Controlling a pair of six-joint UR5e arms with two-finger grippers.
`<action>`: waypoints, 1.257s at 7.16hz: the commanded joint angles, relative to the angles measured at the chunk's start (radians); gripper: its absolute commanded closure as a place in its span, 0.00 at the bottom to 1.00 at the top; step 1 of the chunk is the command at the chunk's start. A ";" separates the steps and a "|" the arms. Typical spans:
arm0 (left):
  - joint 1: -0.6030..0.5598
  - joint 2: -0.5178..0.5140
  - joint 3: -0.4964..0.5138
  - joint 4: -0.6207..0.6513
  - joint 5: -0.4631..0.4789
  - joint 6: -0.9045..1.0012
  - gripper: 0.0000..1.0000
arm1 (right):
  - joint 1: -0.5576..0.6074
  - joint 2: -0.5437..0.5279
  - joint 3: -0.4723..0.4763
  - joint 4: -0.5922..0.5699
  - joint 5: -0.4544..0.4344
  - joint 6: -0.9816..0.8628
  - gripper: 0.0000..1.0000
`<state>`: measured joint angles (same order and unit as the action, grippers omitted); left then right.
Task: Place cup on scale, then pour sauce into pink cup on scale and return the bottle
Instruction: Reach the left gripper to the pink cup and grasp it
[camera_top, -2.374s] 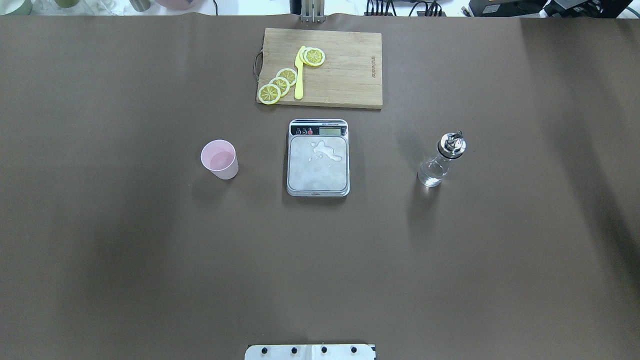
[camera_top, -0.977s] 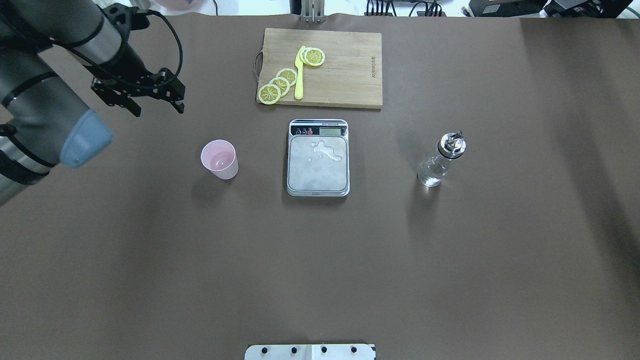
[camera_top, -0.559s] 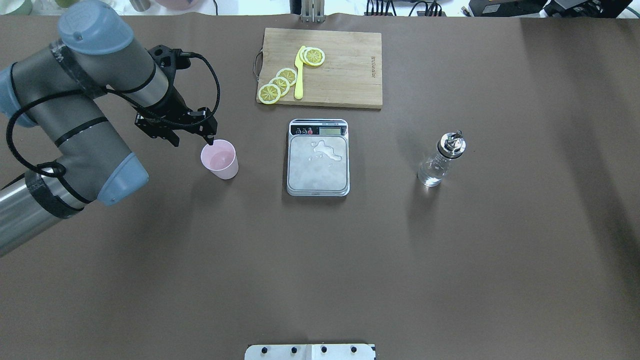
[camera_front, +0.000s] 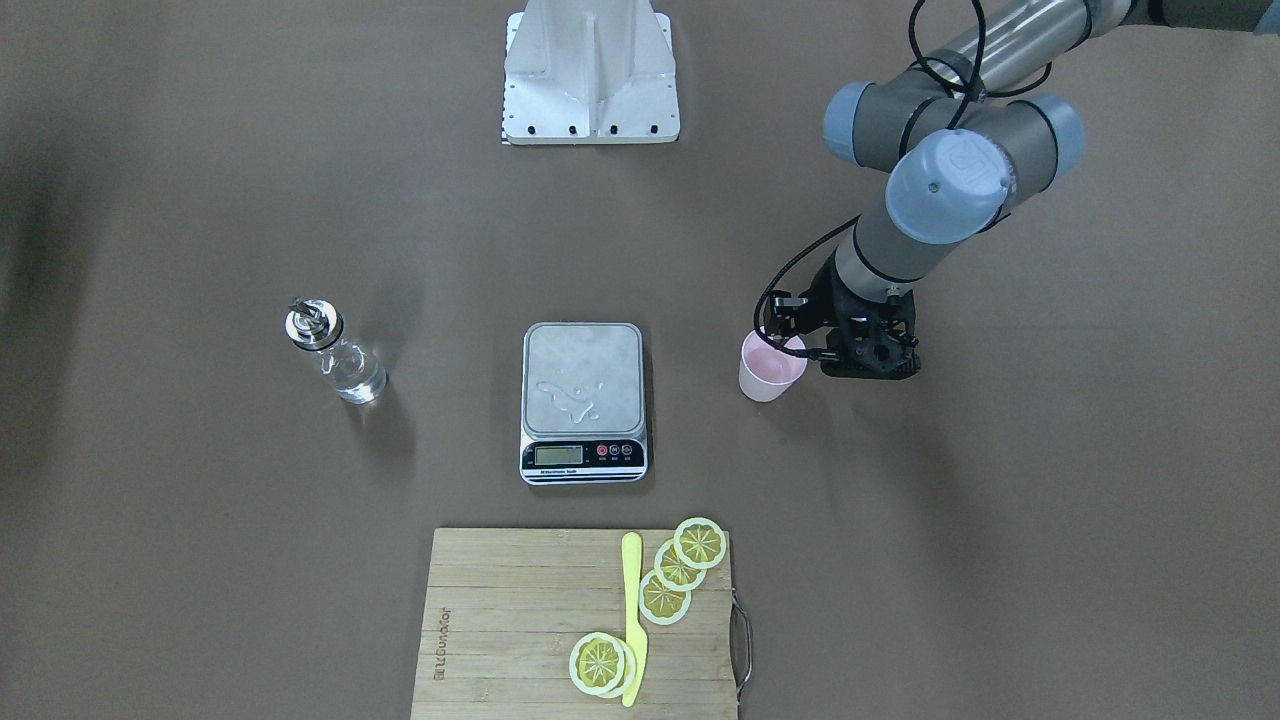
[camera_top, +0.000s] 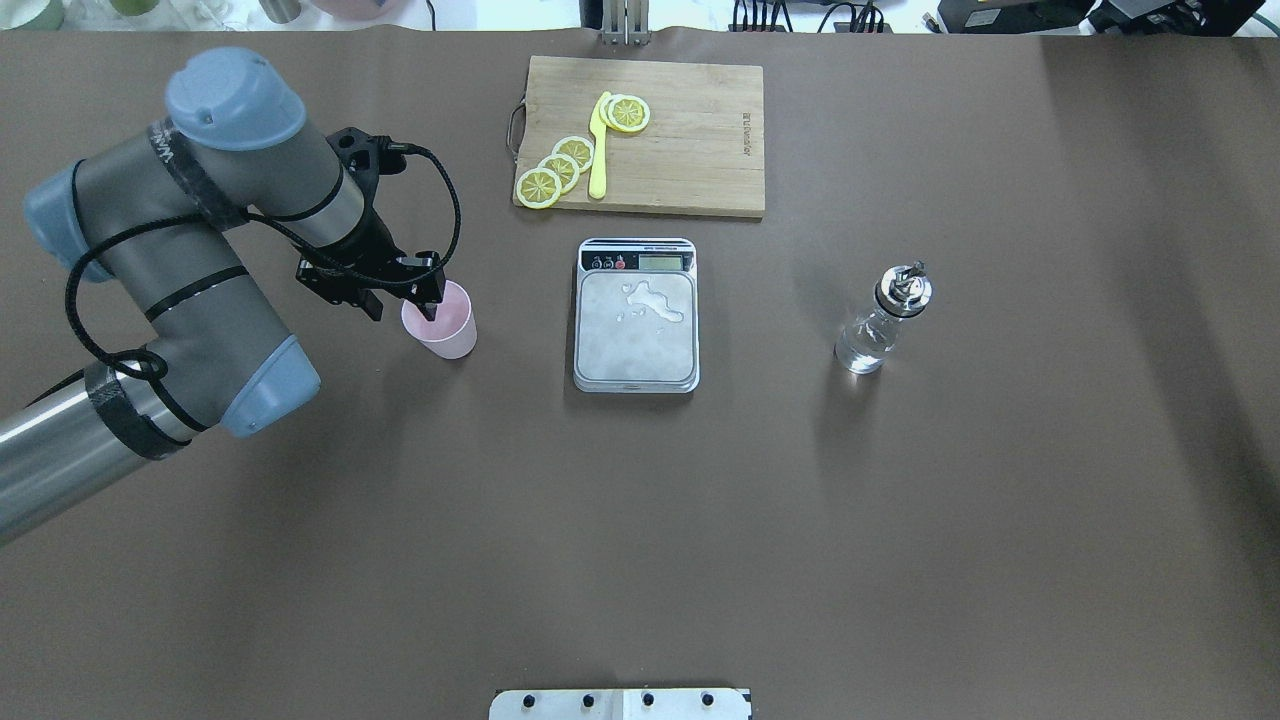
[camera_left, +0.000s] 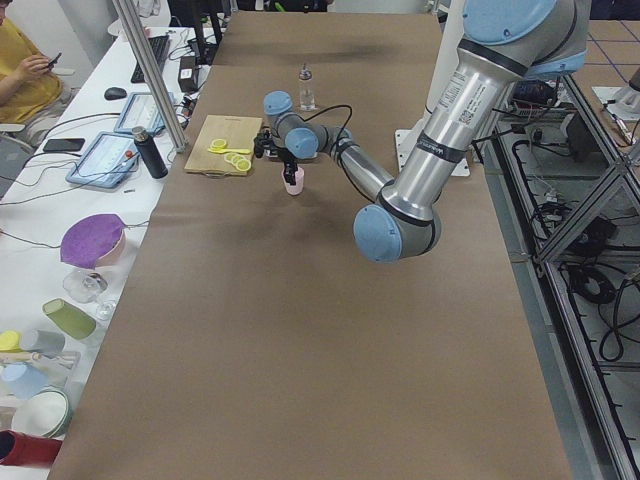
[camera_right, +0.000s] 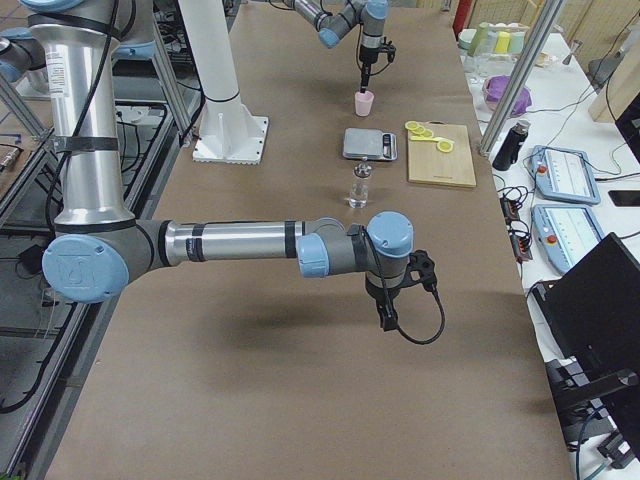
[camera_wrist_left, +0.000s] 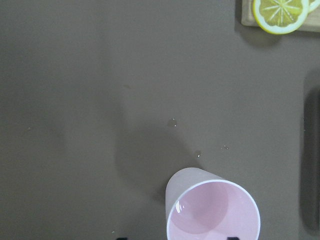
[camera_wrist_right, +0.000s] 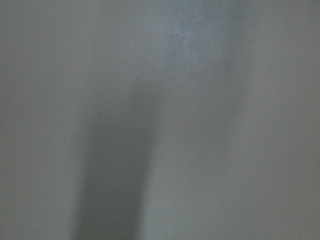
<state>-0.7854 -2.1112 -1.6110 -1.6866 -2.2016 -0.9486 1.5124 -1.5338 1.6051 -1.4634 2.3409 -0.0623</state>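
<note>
1. Left gripper (camera_top: 403, 305) spread wide astride the rim of the cup (camera_top: 447, 330), which stands on the table (camera_top: 640, 520) left of the scale (camera_top: 636, 345)
2. Pinching its thin wall could tip it
3. The puddle (camera_top: 652, 298) on the scale could let it slide if it were set there

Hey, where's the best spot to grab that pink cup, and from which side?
Pinch the cup wall at the rim, from straight above, one finger inside and one outside. It stands upright, mouth open and no handle, and the left claw hangs open over the rim's side away from the scale.
</note>
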 joint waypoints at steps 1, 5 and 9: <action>0.006 0.000 0.078 -0.129 -0.001 -0.004 0.39 | 0.002 0.000 0.002 0.000 -0.008 0.001 0.00; 0.006 0.007 0.071 -0.133 -0.006 0.004 1.00 | 0.002 0.000 0.002 0.002 -0.017 -0.001 0.00; -0.003 -0.051 -0.004 0.012 -0.004 -0.015 1.00 | 0.002 0.000 -0.002 0.002 -0.018 -0.001 0.00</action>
<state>-0.7848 -2.1229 -1.5836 -1.7708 -2.2077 -0.9518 1.5140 -1.5330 1.6049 -1.4619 2.3226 -0.0619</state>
